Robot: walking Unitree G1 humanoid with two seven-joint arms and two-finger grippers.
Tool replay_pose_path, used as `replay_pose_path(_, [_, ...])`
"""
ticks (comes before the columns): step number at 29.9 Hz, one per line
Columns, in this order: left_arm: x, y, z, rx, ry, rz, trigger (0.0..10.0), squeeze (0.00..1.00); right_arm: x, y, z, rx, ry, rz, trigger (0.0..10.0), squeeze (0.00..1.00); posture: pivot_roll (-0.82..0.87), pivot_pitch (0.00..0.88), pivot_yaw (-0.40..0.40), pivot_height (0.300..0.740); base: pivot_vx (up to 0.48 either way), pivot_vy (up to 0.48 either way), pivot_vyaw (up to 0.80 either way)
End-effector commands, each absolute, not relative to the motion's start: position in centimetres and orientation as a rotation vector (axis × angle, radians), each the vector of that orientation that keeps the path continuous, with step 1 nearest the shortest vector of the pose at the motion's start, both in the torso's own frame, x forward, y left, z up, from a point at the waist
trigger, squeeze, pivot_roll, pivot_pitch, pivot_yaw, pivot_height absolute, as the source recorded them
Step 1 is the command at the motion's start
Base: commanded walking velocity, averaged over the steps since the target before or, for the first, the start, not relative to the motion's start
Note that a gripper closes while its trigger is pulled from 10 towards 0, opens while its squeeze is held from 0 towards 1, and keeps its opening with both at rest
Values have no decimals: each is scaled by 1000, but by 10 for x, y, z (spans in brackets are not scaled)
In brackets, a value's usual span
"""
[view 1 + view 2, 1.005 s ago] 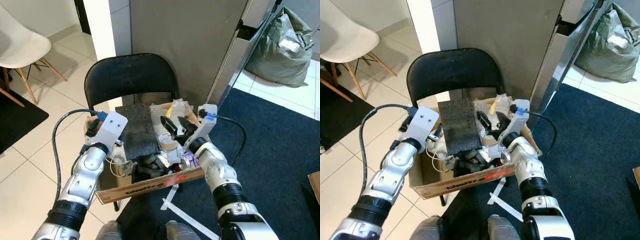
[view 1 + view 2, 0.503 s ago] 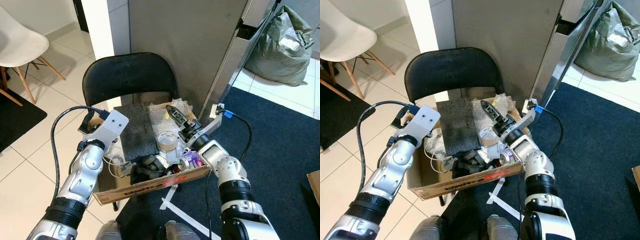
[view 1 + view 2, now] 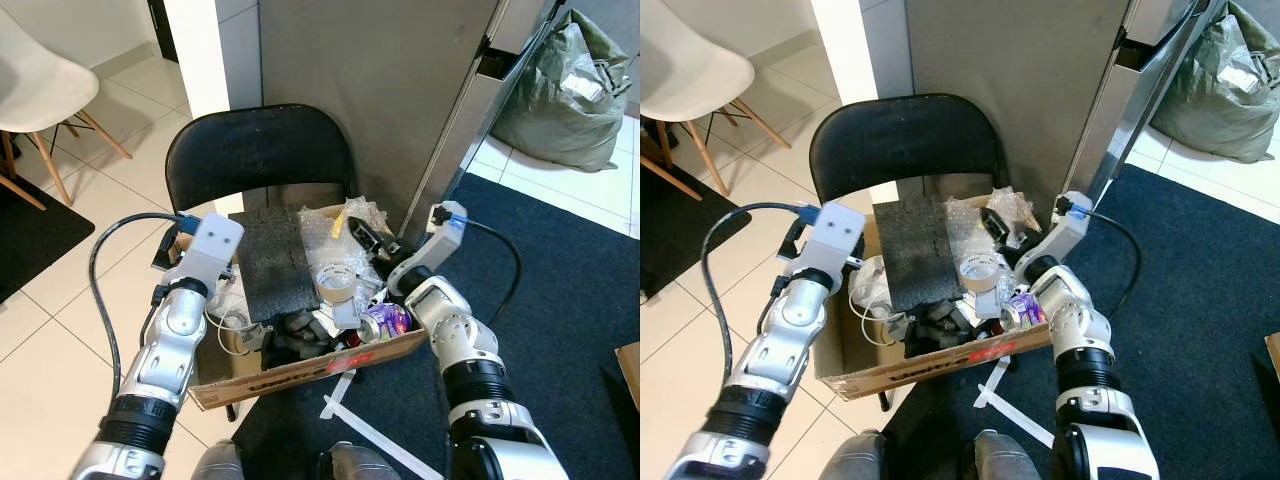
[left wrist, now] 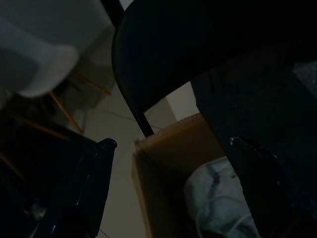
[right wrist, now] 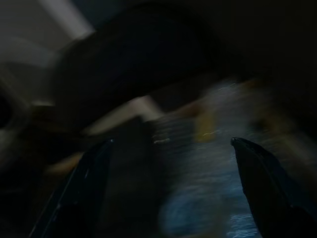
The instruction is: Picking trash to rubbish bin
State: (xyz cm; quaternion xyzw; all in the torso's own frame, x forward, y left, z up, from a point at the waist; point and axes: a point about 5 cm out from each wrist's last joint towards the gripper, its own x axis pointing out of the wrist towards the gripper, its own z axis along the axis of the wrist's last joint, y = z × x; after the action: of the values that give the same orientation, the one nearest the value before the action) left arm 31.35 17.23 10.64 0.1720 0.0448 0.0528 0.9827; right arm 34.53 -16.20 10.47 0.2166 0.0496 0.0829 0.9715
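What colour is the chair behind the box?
Black. The chair shows best in the right eye view, just behind the cardboard box.

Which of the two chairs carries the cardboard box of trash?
The black folding chair against the grey wall; the cardboard box sits on its seat. The white chair with wooden legs stands apart at the robot's left with nothing on it.
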Motion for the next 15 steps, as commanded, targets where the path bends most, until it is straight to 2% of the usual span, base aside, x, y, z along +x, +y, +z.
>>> replay_pose_path(1, [311,175,98,273,133,116,10000,0,343,-171,100,301,94,99,10000,0,18,67,-61,740,0,0,0])
replay_pose_path(9, [304,172,101,204,72,134,10000,0,327,-176,90,129,76,90,10000,0,5,54,-64,740,0,0,0])
replay_pose_path(15, [300,168,105,106,31,122,10000,0,320,-177,84,114,60,80,10000,0,-6,28,-82,740,0,0,0])
